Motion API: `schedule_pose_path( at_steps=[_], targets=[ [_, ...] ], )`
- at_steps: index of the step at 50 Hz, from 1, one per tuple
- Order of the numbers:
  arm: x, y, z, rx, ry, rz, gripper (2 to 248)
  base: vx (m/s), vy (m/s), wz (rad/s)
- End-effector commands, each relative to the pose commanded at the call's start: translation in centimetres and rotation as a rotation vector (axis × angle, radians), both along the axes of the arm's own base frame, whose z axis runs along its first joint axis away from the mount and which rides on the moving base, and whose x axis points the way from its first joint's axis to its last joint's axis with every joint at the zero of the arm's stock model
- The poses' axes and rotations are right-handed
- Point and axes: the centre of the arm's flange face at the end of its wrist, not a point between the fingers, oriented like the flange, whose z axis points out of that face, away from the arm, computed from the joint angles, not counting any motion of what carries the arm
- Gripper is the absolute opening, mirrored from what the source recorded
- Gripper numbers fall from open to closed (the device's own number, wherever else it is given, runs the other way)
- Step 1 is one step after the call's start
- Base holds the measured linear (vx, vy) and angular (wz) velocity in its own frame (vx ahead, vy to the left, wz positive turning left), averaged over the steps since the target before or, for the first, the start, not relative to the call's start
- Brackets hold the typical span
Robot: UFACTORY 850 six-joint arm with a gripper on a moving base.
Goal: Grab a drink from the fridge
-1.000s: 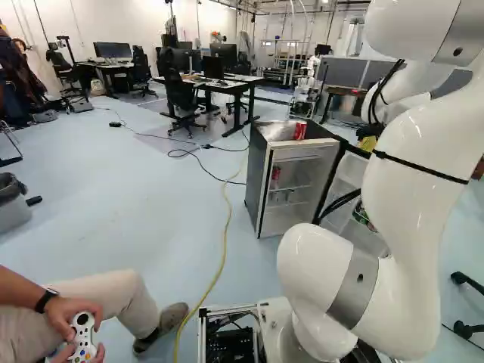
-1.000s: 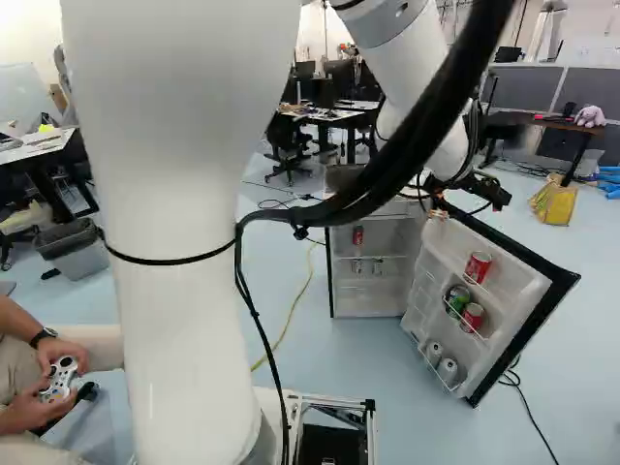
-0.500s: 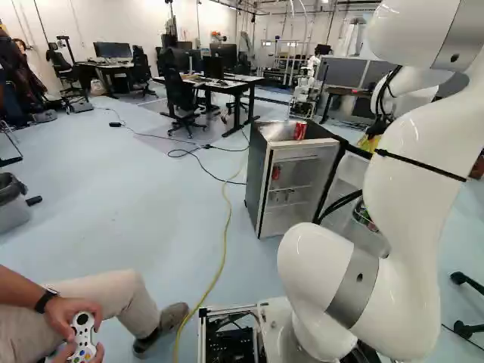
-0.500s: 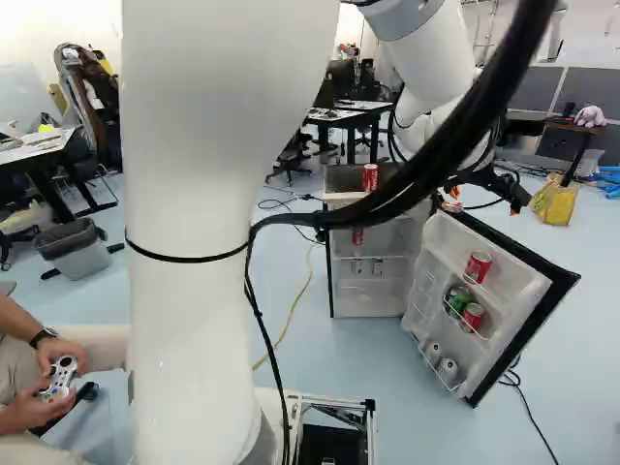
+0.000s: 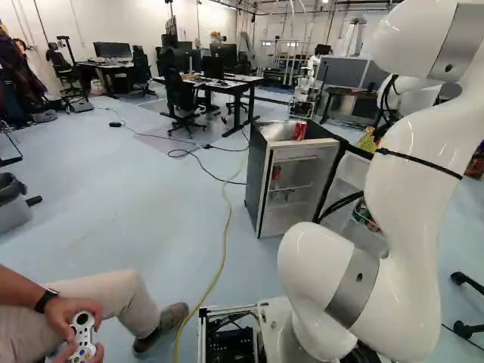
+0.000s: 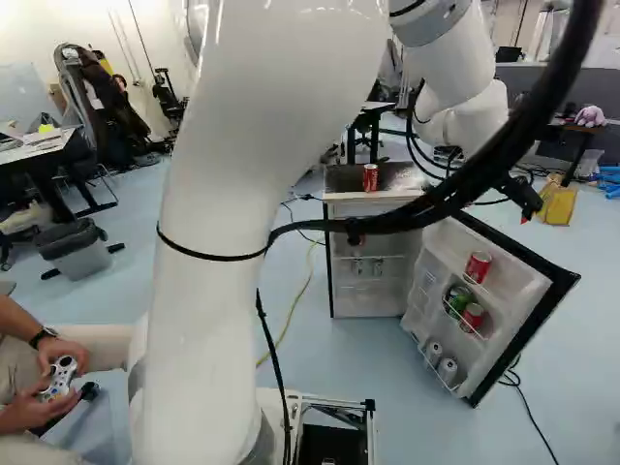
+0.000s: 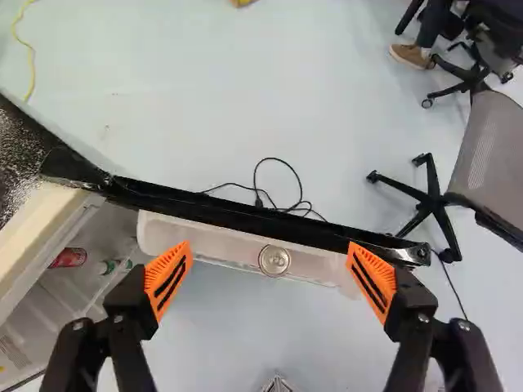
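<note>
In the right base view my gripper [image 6: 524,201] hangs above the outer edge of the opened fridge door [image 6: 554,312], partly behind black cables. From the wrist, the gripper [image 7: 270,268] is open, its orange-padded fingers wide apart. The top of a can [image 7: 274,260] on the door's shelf shows between them, lower down and not held. The door shelves carry a red can [image 6: 478,266], another red can [image 6: 473,316], a green can [image 6: 455,298] and grey cans [image 6: 447,369]. Another red can [image 6: 370,177] stands on the fridge [image 5: 301,178]; one more [image 7: 69,258] is inside.
A yellow cable [image 5: 225,227] runs along the floor left of the fridge. Black cords [image 7: 282,200] lie beyond the door, and an office chair [image 7: 433,200] stands off to one side. A yellow bag [image 6: 557,201] sits behind the door.
My arm has swung to the right in the right base view, carrying the open gripper right and slightly lower, over the door's outer part. The base, fridge and cans have stayed put.
</note>
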Motion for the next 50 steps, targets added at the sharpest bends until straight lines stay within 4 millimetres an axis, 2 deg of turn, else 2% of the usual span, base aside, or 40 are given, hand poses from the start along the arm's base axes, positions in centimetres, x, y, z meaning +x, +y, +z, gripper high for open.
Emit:
schedule_pose_path(
  at_steps=[50],
  targets=[
    [2.7, -7.0, -2.1, 0.201, 0.042, -0.158, 247, 0.000, 0.000, 0.000]
  ],
)
